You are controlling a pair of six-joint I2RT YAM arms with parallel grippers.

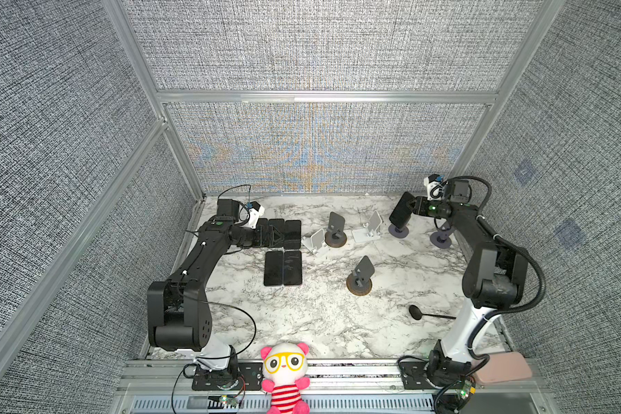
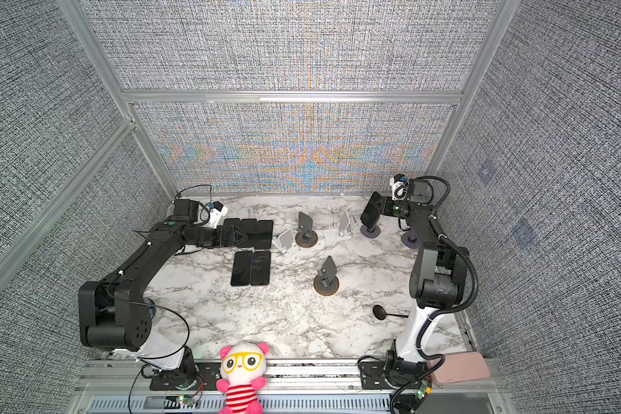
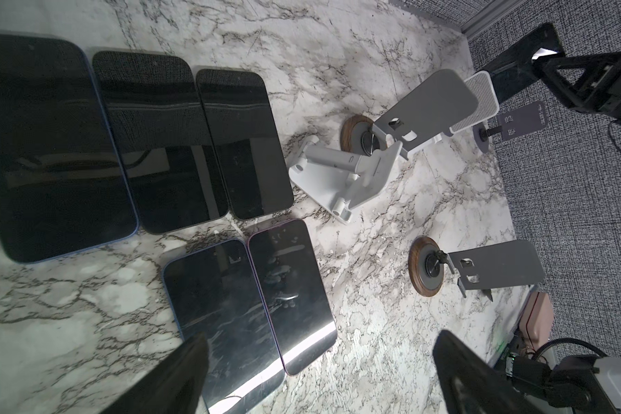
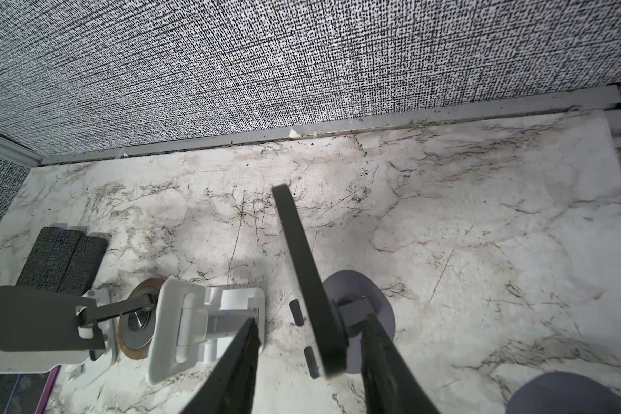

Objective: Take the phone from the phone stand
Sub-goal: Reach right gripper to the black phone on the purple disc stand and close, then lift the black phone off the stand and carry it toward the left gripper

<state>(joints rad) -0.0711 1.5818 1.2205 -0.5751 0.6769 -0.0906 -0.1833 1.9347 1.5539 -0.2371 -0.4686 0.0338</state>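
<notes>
A black phone leans upright on a phone stand with a round lilac base at the back right of the marble table. My right gripper reaches it from the right. In the right wrist view the phone stands edge-on between the fingers of the right gripper. A gap shows on one side, and the other finger sits by the stand's arm. My left gripper hangs open over flat phones at the back left.
Several dark phones lie flat on the left half. Empty grey stands, white stands and another lilac stand stand around. A black spoon-shaped item, a plush toy and a pink case sit near the front.
</notes>
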